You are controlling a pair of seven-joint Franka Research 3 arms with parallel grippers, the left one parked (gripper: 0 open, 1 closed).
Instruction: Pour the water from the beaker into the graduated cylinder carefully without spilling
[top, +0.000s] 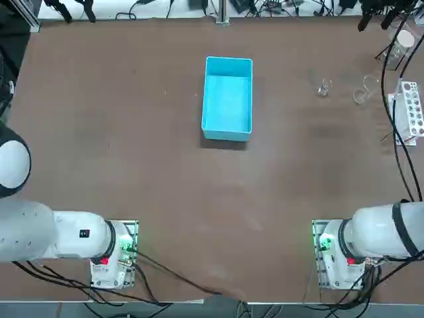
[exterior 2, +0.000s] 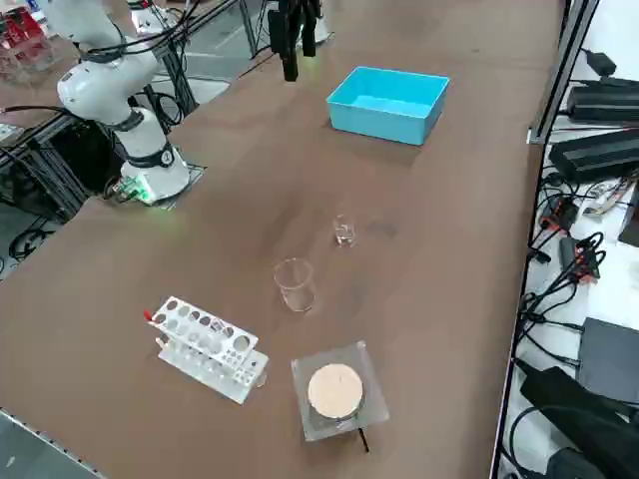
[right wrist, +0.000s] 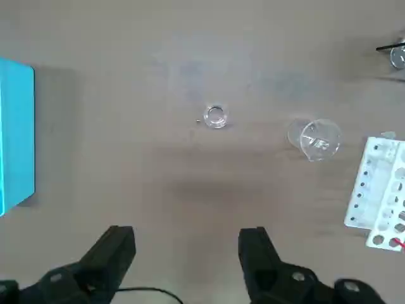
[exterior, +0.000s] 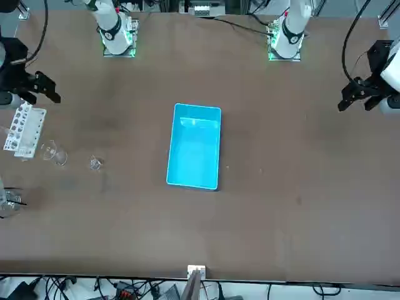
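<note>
Clear glass is the hazard: from overhead, the tiny round-rimmed clear glass beaker (top: 323,88) and the taller clear glass graduated cylinder (top: 362,93) nearly vanish near the bench's far right edge. From the side, both look smooth, light and easily toppled. At the wrist, the right gripper (right wrist: 186,253) hangs wide, empty, well apart from them; a misjudged grasp could spill water.

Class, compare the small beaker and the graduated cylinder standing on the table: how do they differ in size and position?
The beaker is tiny; the graduated cylinder is clearly taller and wider. The beaker stands nearer the blue box; the cylinder stands nearer the white rack. They stand apart, not touching. Both are clear glass, upright, with round rims.
</note>
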